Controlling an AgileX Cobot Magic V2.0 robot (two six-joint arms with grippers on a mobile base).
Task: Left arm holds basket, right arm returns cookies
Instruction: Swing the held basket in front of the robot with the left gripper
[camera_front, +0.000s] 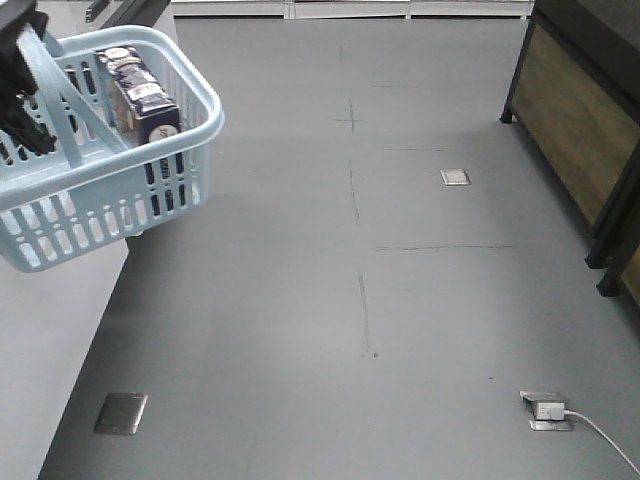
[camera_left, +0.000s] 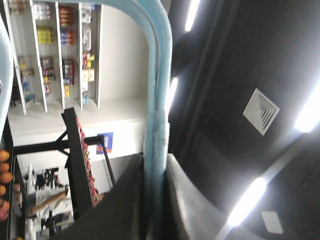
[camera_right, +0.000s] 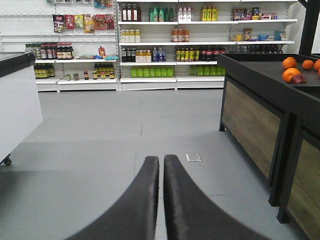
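Store aisle: the left gripper (camera_left: 156, 159) clamped a hoop handle (camera_left: 159, 95) of the light blue basket (camera_front: 110, 205), which hung tilted above the grey floor (camera_front: 400, 300). The navy cookies box (camera_front: 145, 100) stood inside, apparently leaning on the far wall; the slotted sides hid its base. The right gripper (camera_right: 161, 162), its fingers nearly touching, faced stocked shelves (camera_right: 175, 45).

Dark grey tapered fingers (camera_right: 137, 205)

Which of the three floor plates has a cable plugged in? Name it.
The lower-right floor plate: a white cable runs off it to the right. The upper-middle plate and the lower-left plate lie bare.
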